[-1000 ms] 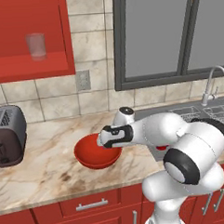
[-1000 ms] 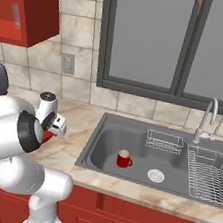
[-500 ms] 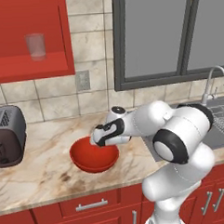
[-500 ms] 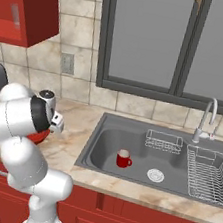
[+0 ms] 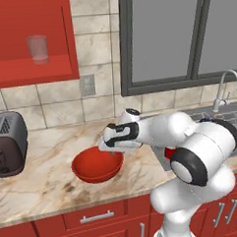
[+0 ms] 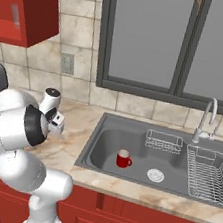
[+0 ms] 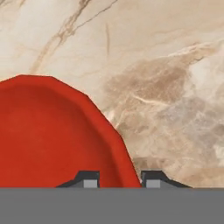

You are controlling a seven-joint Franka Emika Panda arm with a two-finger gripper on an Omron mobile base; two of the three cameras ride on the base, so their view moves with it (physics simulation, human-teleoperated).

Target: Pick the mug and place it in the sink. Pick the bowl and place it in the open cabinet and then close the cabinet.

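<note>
The wide red bowl (image 5: 97,166) sits on the marble counter left of the sink. My gripper (image 5: 111,149) reaches down at the bowl's right rim. In the hand view the bowl (image 7: 52,131) takes up the left half, and my gripper (image 7: 121,180) has one fingertip (image 7: 89,180) inside the rim and the other just outside it, drawn in close around the rim. The small red mug (image 6: 123,159) stands upright on the floor of the grey sink (image 6: 99,137). The red wall cabinet (image 5: 34,70) hangs open at the upper left.
A clear glass (image 5: 37,48) stands on the cabinet shelf. A dark toaster (image 5: 8,141) sits at the counter's left end. The cabinet's door (image 6: 28,5) swings out above the counter. A wire dish rack (image 6: 208,173) and the faucet (image 6: 206,117) are at the sink's right.
The arm has stayed in about the same place at the bowl's right rim. The fingers have drawn together around the rim. The bowl has shifted slightly left and the mug has stayed put.
</note>
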